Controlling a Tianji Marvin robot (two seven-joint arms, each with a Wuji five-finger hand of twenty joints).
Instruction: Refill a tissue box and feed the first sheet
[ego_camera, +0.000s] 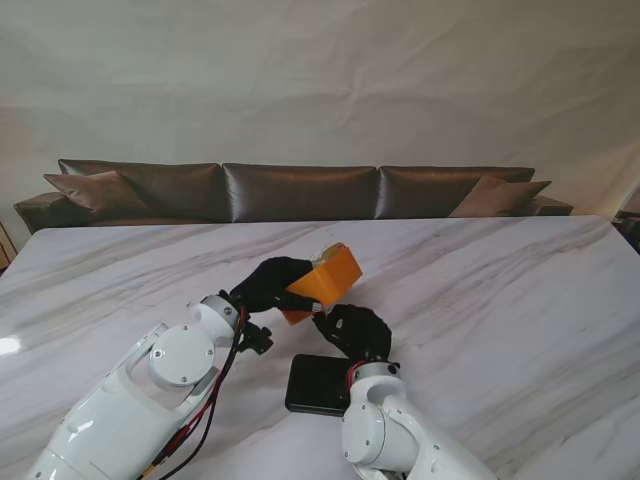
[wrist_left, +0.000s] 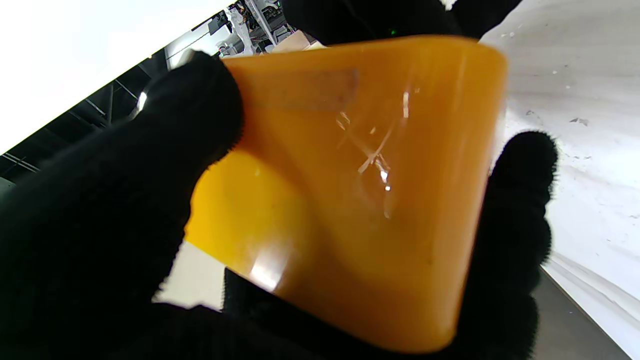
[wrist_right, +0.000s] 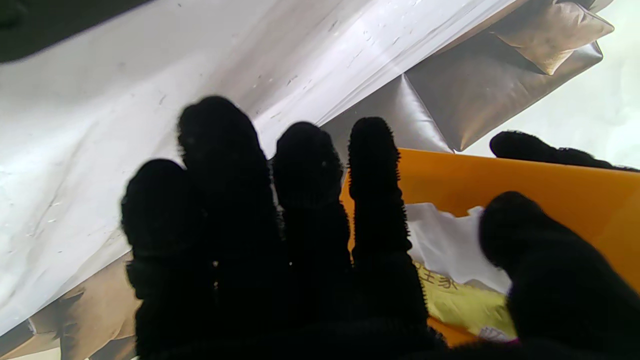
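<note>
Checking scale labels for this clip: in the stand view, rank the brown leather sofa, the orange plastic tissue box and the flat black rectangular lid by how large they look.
1. Brown leather sofa, largest despite being farthest.
2 and 3. Orange plastic tissue box and flat black rectangular lid: they look alike, and both are partly hidden by hands, so I won't rank them.

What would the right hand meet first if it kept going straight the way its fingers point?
Most likely the orange tissue box held tilted off the table by the left hand. The right hand is already at its nearer edge, fingers by the tissue pack inside; contact unclear.
</note>
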